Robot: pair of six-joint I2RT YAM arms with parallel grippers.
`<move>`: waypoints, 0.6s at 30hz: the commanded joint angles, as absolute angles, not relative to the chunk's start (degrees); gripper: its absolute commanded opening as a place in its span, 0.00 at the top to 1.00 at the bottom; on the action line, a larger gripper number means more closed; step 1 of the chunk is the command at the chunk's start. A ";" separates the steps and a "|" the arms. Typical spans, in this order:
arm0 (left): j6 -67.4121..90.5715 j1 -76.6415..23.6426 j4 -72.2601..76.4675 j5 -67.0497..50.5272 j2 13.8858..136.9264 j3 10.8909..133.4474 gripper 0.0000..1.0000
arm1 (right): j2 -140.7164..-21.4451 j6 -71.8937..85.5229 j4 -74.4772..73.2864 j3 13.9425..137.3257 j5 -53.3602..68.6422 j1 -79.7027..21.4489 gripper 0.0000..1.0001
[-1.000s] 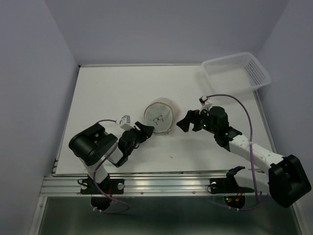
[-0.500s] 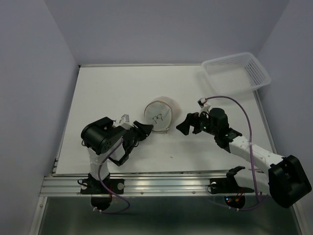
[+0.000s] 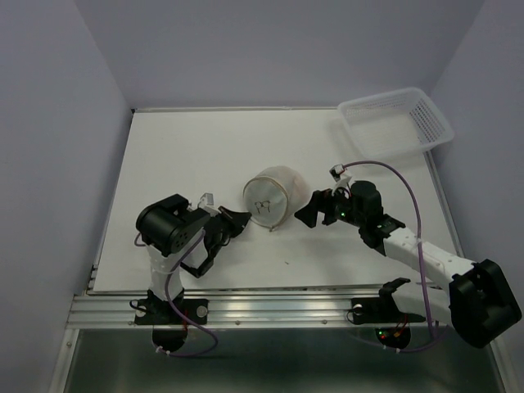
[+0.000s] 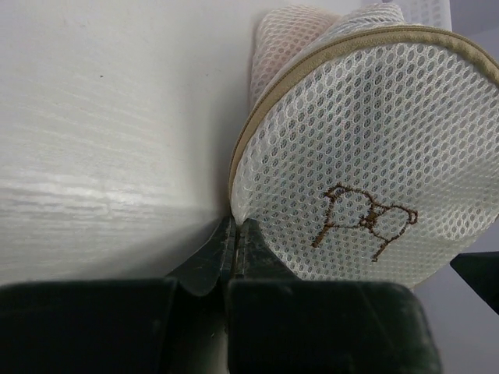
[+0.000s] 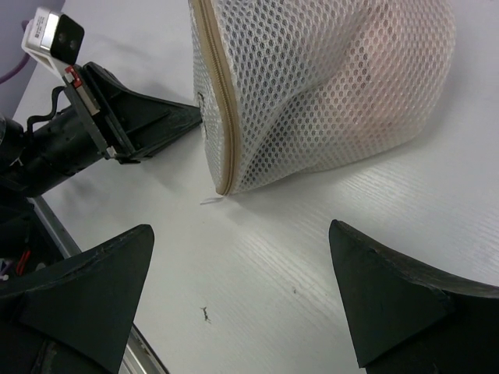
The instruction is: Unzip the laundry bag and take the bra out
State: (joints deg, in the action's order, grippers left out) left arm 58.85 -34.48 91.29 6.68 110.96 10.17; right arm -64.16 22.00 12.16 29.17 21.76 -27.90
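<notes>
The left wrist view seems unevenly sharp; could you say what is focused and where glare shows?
Left wrist: the tan-rimmed round white mesh laundry bag is crisp, the left gripper's black fingers soft, glare streaks the white table. Right wrist: the right gripper's fingers blur. Top external: metal rail gleams.

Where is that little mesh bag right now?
From above, the laundry bag sits centrally between both tools: the left tool pinches its rim, the open right tool stands alongside.

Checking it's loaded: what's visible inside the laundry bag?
Through the mesh of the laundry bag, a pale pink mass shows. The mesh blurs its shape; what it is is hidden.
</notes>
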 commanded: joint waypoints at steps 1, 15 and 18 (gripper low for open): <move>55.98 -34.19 118.74 8.26 106.99 6.07 1.00 | -63.63 20.74 13.80 29.35 22.85 -28.48 0.00; 54.32 -36.47 70.35 16.69 74.46 13.17 1.00 | -62.84 19.34 10.37 32.43 17.23 -30.59 0.05; 54.93 -36.91 61.46 18.89 68.93 15.99 1.00 | -62.84 19.51 10.63 33.66 15.65 -32.95 0.08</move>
